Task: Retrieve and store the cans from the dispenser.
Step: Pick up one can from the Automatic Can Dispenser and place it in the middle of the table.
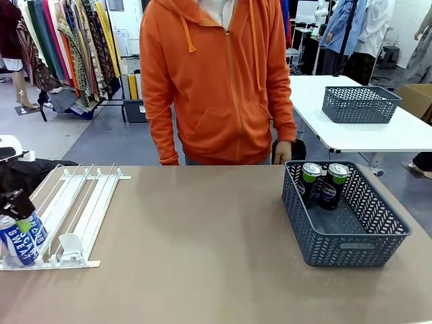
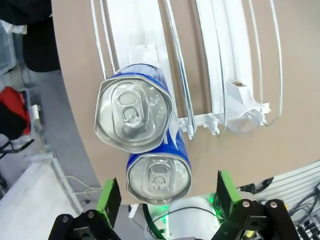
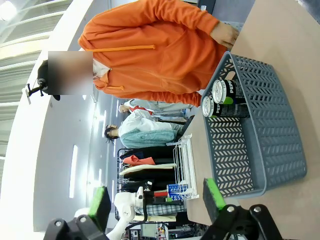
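Two blue-and-white cans (image 1: pixel 19 244) stand at the low front end of the white rail dispenser (image 1: pixel 81 202) at the table's left edge. My left gripper (image 1: pixel 22 223) hangs open just above them. From the left wrist, both silver tops show: one can (image 2: pixel 134 107) is nearer the camera, and the other can (image 2: pixel 159 177) lies roughly between the spread green pads (image 2: pixel 109 200) of my left gripper (image 2: pixel 167 197). My right gripper (image 3: pixel 157 200) is open and holds nothing, well away from the grey basket (image 3: pixel 260 150). Two dark green-topped cans (image 1: pixel 321 182) stand in that basket's far corner.
A person in an orange hoodie (image 1: pixel 216 81) stands at the far side, one hand (image 1: pixel 282 152) near the basket's back rim (image 1: pixel 324 164). A second grey basket (image 1: pixel 360 103) sits on a white table behind. Bare brown tabletop (image 1: pixel 202 250) lies between dispenser and basket.
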You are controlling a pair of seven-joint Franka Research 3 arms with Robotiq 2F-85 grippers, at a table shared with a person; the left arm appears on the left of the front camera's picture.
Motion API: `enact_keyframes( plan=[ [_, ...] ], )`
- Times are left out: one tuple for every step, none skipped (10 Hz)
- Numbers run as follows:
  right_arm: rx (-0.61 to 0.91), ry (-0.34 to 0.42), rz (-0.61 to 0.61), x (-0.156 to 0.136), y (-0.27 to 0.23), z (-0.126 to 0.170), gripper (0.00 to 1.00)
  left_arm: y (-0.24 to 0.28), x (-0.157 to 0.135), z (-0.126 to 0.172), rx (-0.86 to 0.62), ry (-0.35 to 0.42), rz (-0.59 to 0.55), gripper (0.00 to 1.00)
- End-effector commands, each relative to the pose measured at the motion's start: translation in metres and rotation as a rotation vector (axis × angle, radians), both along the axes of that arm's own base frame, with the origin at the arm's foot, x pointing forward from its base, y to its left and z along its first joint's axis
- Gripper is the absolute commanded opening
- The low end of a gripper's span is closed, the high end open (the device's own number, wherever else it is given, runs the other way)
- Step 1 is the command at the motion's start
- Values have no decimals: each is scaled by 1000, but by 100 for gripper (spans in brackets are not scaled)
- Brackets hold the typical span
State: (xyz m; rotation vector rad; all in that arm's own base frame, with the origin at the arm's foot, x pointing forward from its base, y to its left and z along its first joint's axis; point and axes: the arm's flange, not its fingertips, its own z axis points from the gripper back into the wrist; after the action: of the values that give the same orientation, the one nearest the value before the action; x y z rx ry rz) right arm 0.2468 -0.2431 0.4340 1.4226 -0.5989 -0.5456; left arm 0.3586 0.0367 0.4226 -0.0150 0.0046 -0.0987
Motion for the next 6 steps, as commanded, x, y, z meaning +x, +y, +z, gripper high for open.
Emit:
enact_keyframes(
  plan=[
    [1, -15, 1, 1, -1, 3, 100, 6, 6, -8, 22, 0, 42, 100],
    [1, -15, 1, 1, -1, 3, 100, 8, 7, -12, 34, 4, 58, 100],
    [1, -15, 1, 1, -1, 3, 100, 8, 6, -13, 24, 15, 52, 100],
    [1, -15, 1, 1, -1, 3, 100, 8, 8, -14, 14, 13, 50, 100],
    [1, -15, 1, 1, -1, 3, 100, 9, 7, -14, 17, 15, 57, 100],
    [1, -15, 1, 1, -1, 3, 100, 7, 9, -15, 15, 6, 59, 100]
  ],
)
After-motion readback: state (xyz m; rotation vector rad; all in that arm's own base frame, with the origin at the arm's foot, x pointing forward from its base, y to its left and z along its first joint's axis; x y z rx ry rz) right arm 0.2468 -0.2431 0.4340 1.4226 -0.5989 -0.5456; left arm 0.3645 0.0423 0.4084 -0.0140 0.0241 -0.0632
